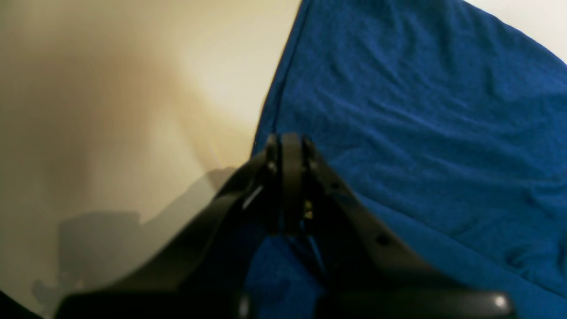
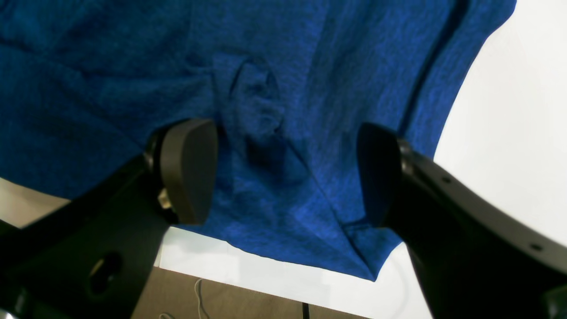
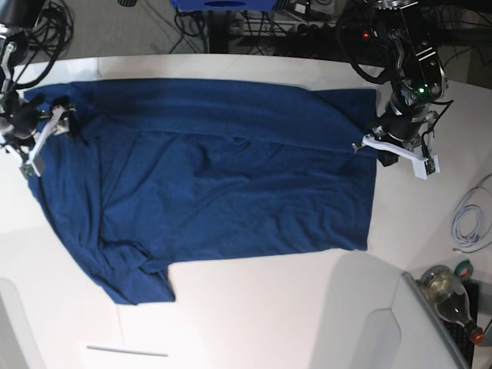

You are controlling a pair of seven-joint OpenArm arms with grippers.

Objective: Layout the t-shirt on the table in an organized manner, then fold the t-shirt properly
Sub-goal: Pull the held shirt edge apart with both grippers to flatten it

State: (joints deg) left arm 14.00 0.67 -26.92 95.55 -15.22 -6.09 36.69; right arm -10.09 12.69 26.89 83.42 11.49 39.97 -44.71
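Note:
The dark blue t-shirt (image 3: 215, 177) lies spread across the white table (image 3: 254, 307), with a bunched sleeve at its lower left corner. At the shirt's right edge, my left gripper (image 3: 367, 144) is shut on the hem; the left wrist view shows its closed fingertips (image 1: 288, 146) at the border of the t-shirt (image 1: 421, 110), with cloth between the fingers lower down. My right gripper (image 3: 63, 117) is at the shirt's upper left corner. It stands wide open (image 2: 283, 173) over the t-shirt (image 2: 266, 88), its pads (image 2: 190, 170) straddling a small wrinkle.
A glass bottle (image 3: 450, 292) and a coiled white cable (image 3: 469, 223) lie at the right side. Dark cables and equipment (image 3: 254, 23) crowd the back edge. The right wrist view shows the table edge (image 2: 266, 274) with brown floor (image 2: 243, 301) below it.

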